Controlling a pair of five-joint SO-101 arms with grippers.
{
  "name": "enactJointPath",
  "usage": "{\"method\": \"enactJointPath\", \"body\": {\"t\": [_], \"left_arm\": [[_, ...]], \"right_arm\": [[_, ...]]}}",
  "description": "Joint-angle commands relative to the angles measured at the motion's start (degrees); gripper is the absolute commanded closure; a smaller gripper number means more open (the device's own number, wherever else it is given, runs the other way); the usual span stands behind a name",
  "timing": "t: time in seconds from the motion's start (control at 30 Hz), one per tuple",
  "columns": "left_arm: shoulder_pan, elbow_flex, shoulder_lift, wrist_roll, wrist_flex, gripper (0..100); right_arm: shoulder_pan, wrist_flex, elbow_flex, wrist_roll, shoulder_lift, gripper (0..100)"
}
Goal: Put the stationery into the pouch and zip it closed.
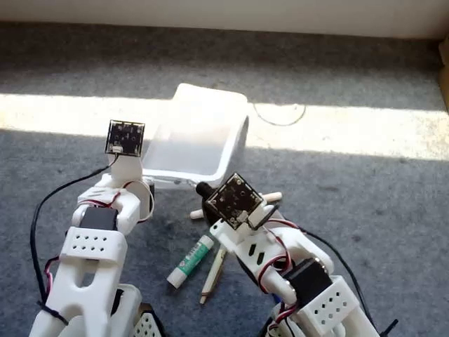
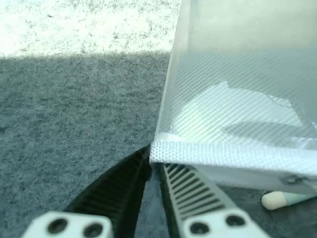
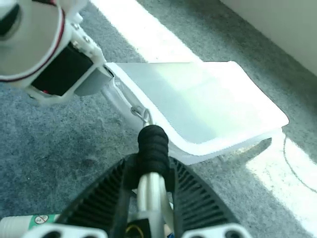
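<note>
The left gripper [image 2: 151, 161] pinches the pouch [image 2: 237, 99] corner; right gripper [image 3: 151, 166] clasps a pen [image 3: 152, 144] just beside it

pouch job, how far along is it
Early on. Nothing clearly inside the pouch yet; its mouth looks open. In hand: left gripper pinches its edge, right gripper holds a pen toward it. Left: glue stick, two pens and a blue item on the carpet, then zipping.

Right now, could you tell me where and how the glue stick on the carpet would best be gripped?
Probably across its round body, straight down from above, since the glue stick lies flat on the carpet. Favour the end farther from the pouch: the beige pen beside it comes closest at the other end, leaving less room there.
</note>
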Motion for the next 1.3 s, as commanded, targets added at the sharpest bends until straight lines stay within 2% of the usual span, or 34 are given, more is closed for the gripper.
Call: {"method": "enactJointPath", "body": {"t": [0.0, 0.47, 0.67, 1.0, 1.27], "left_arm": [[-2.3, -3.3, -1.4, 0.4, -0.3, 99], [-2.4, -3.3, -1.4, 0.4, -0.3, 99], [-2.4, -3.3, -1.4, 0.4, -0.3, 99], [-2.4, -3.3, -1.4, 0.4, -0.3, 99], [-2.4, -3.3, -1.4, 0.4, -0.3, 99]], "right_arm": [[3.1, 0.2, -0.6, 0.2, -3.3, 99.3], [5.1, 0.0, 0.3, -1.4, -3.7, 99.3], [8.7, -1.4, 0.2, -3.1, -3.7, 99.3], [9.0, -1.6, 0.5, -3.1, -3.7, 99.3], [14.8, -4.2, 0.5, -7.6, -3.7, 99.3]]}}
